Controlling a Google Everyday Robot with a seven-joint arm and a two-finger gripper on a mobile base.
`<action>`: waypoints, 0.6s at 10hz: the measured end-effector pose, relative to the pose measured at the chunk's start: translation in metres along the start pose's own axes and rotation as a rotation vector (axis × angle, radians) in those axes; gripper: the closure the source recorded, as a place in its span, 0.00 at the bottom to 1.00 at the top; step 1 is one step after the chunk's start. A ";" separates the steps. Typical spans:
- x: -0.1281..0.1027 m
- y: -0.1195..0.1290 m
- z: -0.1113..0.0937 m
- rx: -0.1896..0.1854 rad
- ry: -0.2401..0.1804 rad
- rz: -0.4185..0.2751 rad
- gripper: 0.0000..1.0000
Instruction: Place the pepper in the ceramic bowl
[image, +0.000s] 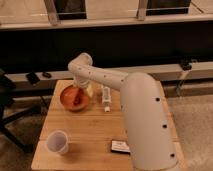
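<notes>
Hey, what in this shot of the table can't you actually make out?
- Gripper, camera view: down at the ceramic bowl, mostly hidden by the arm's own wrist.
- Pepper: a reddish streak in the bowl; too blurred to tell whether it rests there.
- Table, right side: covered by the arm.
- Small dark-and-white item near the front edge: too small to identify.

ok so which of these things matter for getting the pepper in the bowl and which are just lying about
For the job: pepper, in the ceramic bowl; gripper, just over the bowl's far side.
Lying about: white cup, pale yellowish lump, long white item, small dark-and-white packet, all on the table.
</notes>
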 end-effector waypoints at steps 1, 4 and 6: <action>0.000 0.000 0.000 0.000 0.001 0.000 0.20; 0.001 0.000 0.001 0.001 0.001 0.001 0.20; 0.001 0.001 0.002 0.001 0.002 0.001 0.20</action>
